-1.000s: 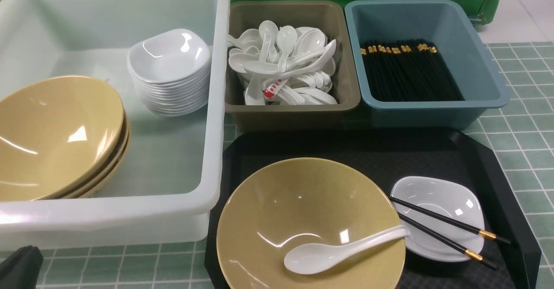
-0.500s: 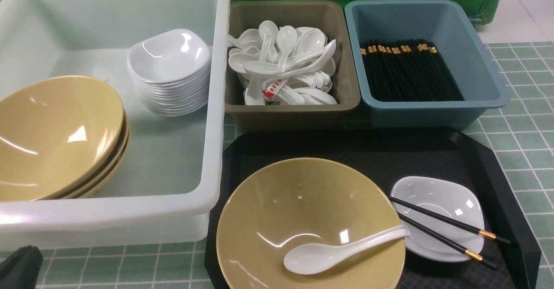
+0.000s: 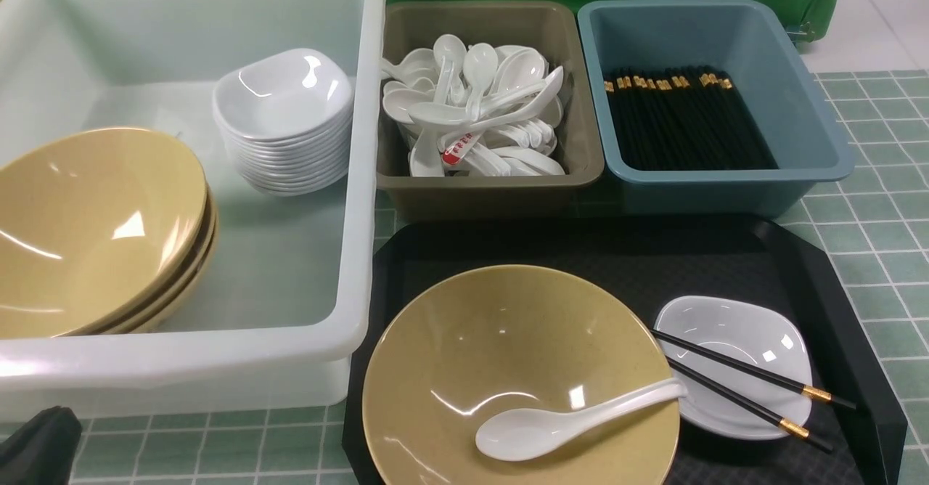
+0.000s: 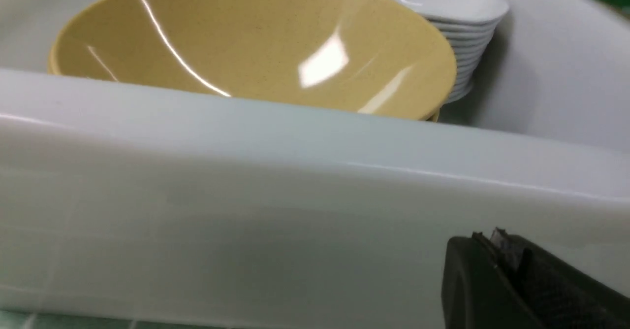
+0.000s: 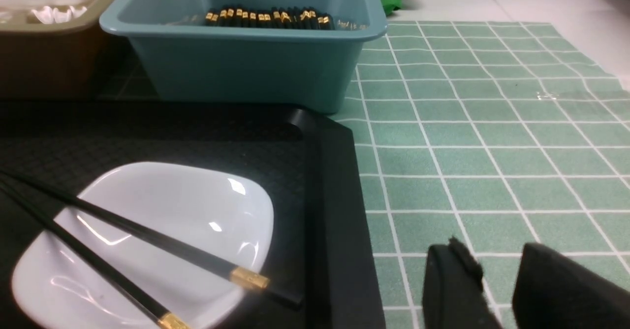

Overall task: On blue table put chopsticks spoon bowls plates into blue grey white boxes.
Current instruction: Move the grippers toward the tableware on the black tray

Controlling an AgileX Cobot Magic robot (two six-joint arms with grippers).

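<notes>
On the black tray (image 3: 653,253) a tan bowl (image 3: 508,340) holds the white spoon (image 3: 566,423). Beside it a white plate (image 3: 733,347) carries two black chopsticks (image 3: 755,372), also in the right wrist view (image 5: 147,235). My left gripper (image 3: 40,445) sits low at the front left, shut and empty, facing the white tub's near wall (image 4: 246,196). My right gripper (image 5: 497,255) is slightly open and empty over the blue table (image 5: 492,137), right of the tray's edge (image 5: 334,196); it is out of the front view.
The white tub (image 3: 355,253) holds stacked tan bowls (image 3: 94,231) and a stack of white plates (image 3: 283,118). The olive-grey box (image 3: 493,184) holds several spoons, one with red marking. The blue box (image 3: 726,180) holds several chopsticks.
My left gripper has shifted slightly up and right at the front-left corner. Nothing else has moved.
</notes>
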